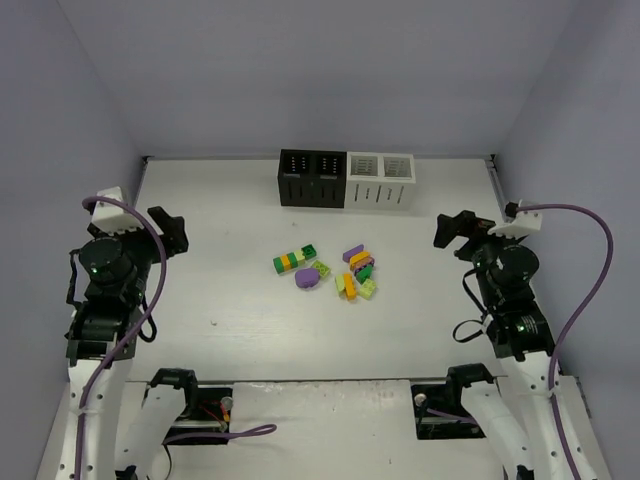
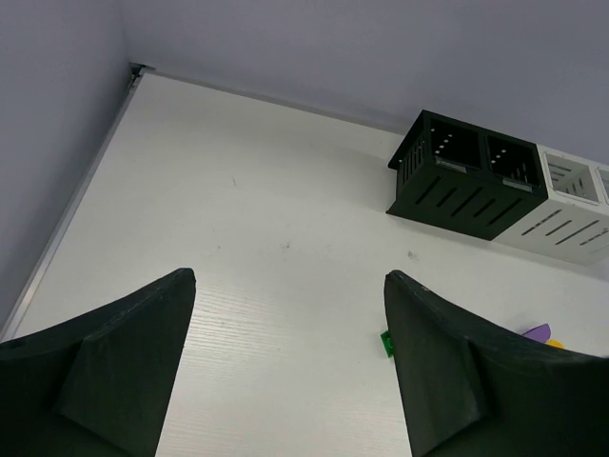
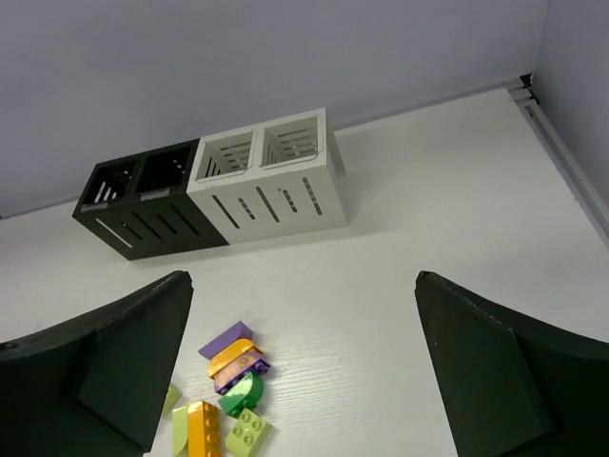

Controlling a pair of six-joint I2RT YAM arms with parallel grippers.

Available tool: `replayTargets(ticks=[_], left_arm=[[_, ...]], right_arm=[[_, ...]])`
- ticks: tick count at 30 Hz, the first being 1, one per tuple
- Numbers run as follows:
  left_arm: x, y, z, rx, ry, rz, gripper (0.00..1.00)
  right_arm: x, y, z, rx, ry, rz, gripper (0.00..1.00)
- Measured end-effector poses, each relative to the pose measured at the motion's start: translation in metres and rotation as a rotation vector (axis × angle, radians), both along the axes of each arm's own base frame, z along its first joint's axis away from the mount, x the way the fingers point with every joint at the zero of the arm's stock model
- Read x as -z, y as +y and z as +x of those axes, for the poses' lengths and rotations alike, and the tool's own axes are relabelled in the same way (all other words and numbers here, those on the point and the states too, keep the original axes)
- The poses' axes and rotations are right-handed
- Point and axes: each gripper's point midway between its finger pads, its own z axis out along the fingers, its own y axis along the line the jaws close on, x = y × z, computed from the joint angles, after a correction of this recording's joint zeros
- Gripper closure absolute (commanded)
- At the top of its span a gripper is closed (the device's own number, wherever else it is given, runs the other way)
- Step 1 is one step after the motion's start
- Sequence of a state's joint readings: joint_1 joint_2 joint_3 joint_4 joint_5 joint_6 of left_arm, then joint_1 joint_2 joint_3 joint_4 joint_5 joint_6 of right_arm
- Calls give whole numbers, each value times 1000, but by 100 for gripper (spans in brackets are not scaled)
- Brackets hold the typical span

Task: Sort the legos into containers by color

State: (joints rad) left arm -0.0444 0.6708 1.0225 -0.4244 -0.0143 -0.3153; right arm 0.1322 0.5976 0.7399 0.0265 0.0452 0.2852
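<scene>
Near-edge black left gripper (image 1: 168, 232) and black right gripper (image 1: 455, 230) both gape wide, empty; small multicoloured plastic legos (image 1: 325, 270) lie between them.

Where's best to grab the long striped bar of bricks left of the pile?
Pinch the striped bar across its narrow width at the middle, coming straight down: it lies flat and its far long side looks clear of neighbouring bricks.

A white wood-grain table (image 1: 220, 290) stands boxed in by pale lilac-grey walls (image 1: 320, 70) at left, right and far, a thin metal strip (image 3: 561, 143) edging its right side.
</scene>
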Motion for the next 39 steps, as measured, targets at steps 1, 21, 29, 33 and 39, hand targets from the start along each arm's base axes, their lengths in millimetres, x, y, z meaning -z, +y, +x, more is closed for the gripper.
replayTargets(ticks=[1,21,29,33,39], left_arm=[[1,0,1,0,3,0,26],[25,-7,11,35,104,-17,26],[28,-8,13,41,114,-21,26],[30,-9,13,44,123,-22,26],[31,-10,13,47,125,-23,26]], right_arm=[[2,0,2,0,14,1,0],[163,92,40,-117,584,35,4],[190,126,27,-64,640,52,19],[209,135,21,-33,689,54,28],[250,142,9,21,786,13,33]])
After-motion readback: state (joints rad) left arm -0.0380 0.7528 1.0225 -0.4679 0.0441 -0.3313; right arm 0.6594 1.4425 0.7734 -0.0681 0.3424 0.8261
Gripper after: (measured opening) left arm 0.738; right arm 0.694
